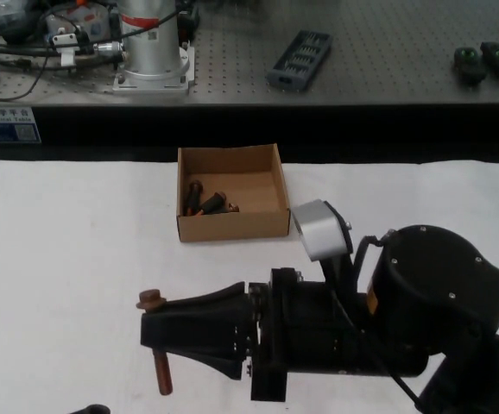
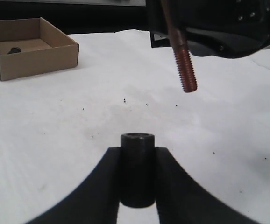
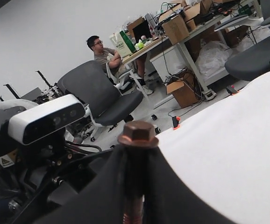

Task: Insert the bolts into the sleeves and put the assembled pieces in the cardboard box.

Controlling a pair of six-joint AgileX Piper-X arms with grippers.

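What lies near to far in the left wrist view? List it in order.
sleeve upright in the left gripper → bolt hanging thread-down → cardboard box

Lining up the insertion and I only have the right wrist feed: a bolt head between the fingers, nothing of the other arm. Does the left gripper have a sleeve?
Observer: Yes. The left gripper is shut on a dark sleeve, which stands upright with its open end up.
Operator: Bolt in it yet?
Observer: No. The bolt hangs threads down from the right gripper, apart from the sleeve and not over its opening.
Operator: And the box?
Observer: The cardboard box lies beyond the right gripper, open, with two dark pieces inside.
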